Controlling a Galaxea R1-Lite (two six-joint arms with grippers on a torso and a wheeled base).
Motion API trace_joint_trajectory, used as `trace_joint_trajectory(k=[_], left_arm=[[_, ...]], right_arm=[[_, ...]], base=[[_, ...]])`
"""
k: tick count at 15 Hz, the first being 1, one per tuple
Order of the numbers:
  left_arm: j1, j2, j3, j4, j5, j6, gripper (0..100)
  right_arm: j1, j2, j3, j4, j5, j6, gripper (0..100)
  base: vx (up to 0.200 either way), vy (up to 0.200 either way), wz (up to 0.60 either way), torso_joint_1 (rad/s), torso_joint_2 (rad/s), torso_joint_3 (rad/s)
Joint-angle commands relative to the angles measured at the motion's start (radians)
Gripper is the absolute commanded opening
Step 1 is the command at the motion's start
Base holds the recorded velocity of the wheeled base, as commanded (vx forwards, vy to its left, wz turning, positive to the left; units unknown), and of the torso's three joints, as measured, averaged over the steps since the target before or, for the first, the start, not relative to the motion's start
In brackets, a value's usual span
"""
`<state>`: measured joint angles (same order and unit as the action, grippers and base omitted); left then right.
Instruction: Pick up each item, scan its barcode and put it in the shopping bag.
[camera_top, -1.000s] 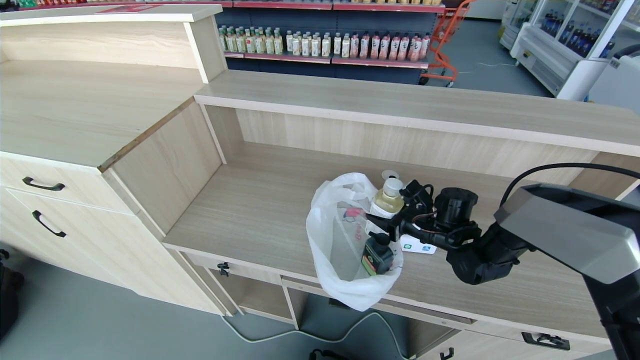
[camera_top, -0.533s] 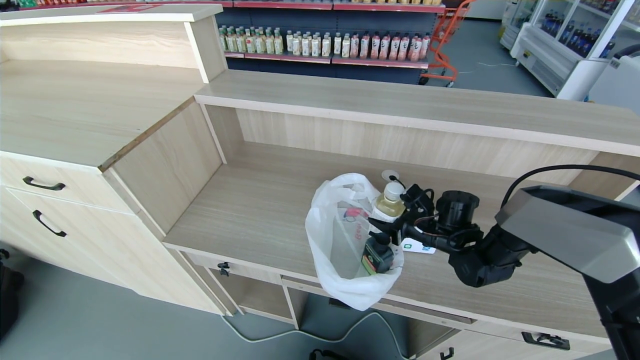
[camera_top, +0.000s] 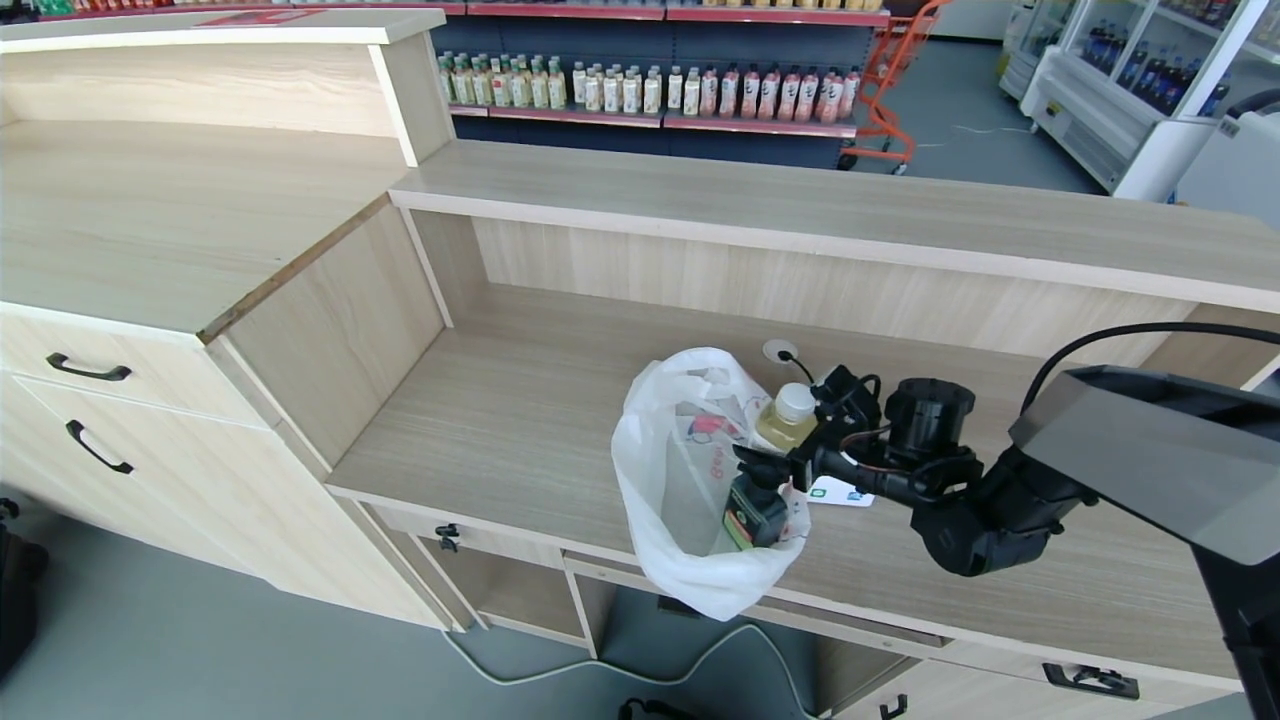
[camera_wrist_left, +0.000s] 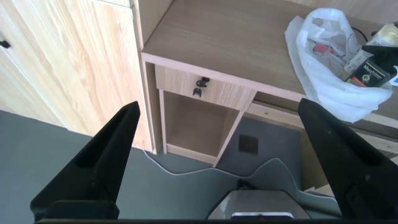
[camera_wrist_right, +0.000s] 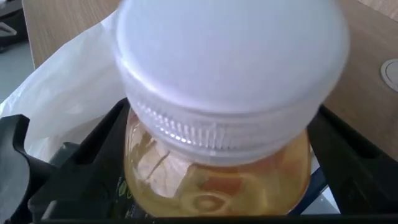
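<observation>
1. Shopping bag (camera_top: 650, 470): white, open, standing on the counter (camera_top: 520, 420); a dark bottle (camera_top: 752, 512) lies inside.
2. Right gripper (camera_top: 792, 438): jaws pinching a yellow bottle (camera_top: 790, 412), upright at the bag's mouth.
3. Left gripper (camera_wrist_left: 217, 162): jaws spread, holding nothing.

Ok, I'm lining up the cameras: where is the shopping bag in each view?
Head view: the shopping bag stands open at the front edge of the counter, mid-picture.
Left wrist view: it sits on the counter, beyond the keyed drawer.
Right wrist view: its white plastic lies behind the white-capped bottle.
Shared landmark: the wooden counter.
</observation>
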<state>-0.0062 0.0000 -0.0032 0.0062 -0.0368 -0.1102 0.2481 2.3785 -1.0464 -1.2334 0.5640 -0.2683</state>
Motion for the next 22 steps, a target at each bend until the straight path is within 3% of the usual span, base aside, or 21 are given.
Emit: trace_joint_trajectory(k=[1,6,10,12,16,19,20,22], left_arm=[[0.000,0.000,0.000,0.000,0.000,0.000,100],[0.000,0.000,0.000,0.000,0.000,0.000,100],[0.000,0.000,0.000,0.000,0.000,0.000,100],[0.000,0.000,0.000,0.000,0.000,0.000,100],[0.000,0.000,0.000,0.000,0.000,0.000,100],[0.000,0.000,0.000,0.000,0.000,0.000,100],[0.000,0.000,0.000,0.000,0.000,0.000,100],[0.000,0.000,0.000,0.000,0.000,0.000,100]], right_arm=[[-0.001,-0.028,0.000,0.002,0.000,0.006,100],[-0.032,-0.217,0.028,0.109,0.000,0.015,100],[-0.099,-0.559,0.378,0.190,-0.001,-0.049,100],[-0.165,-0.653,0.480,0.206,-0.003,-0.127,100],[-0.231,-0.779,0.488,0.244,-0.013,-0.181,100],[-0.259,-0.841,0.457,0.316,-0.024,-0.192,100],[-0.250,-0.863,0.416,0.353,-0.144,-0.177,100],[-0.266,-0.868,0.414,0.322,-0.168,-0.123,100]], base=[[0.000,0.000,0.00,0.000,0.00,0.000],[0.000,0.000,0.00,0.000,0.00,0.000],[0.000,0.000,0.00,0.000,0.00,0.000],[0.000,0.000,0.00,0.000,0.00,0.000],[0.000,0.000,0.00,0.000,0.00,0.000],[0.000,0.000,-0.60,-0.002,0.00,0.005],[0.000,0.000,0.00,0.000,0.00,0.000],[0.000,0.000,0.00,0.000,0.00,0.000]])
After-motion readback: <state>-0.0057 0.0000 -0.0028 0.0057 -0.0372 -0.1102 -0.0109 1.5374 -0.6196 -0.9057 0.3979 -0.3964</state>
